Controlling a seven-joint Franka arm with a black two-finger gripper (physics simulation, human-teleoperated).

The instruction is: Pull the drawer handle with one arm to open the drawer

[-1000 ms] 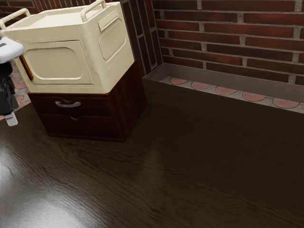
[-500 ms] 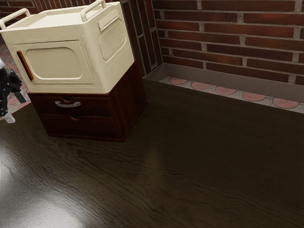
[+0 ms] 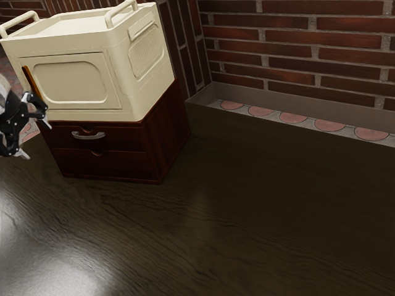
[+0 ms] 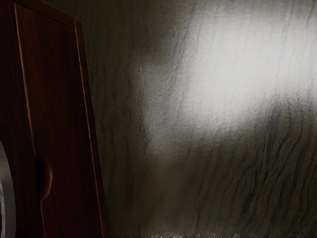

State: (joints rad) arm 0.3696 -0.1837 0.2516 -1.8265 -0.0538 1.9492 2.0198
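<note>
Facing drawer, gripper stands open, fingers spread, short of handle on drawer's front (metal, by its look). Likely rigid, slightly slippery: grip mid-bar, pull straight. Drawer shut, probably light, maybe stiff.

White glare washes over part of the dark counter in both views, fading into deep brown dimness around it.
</note>
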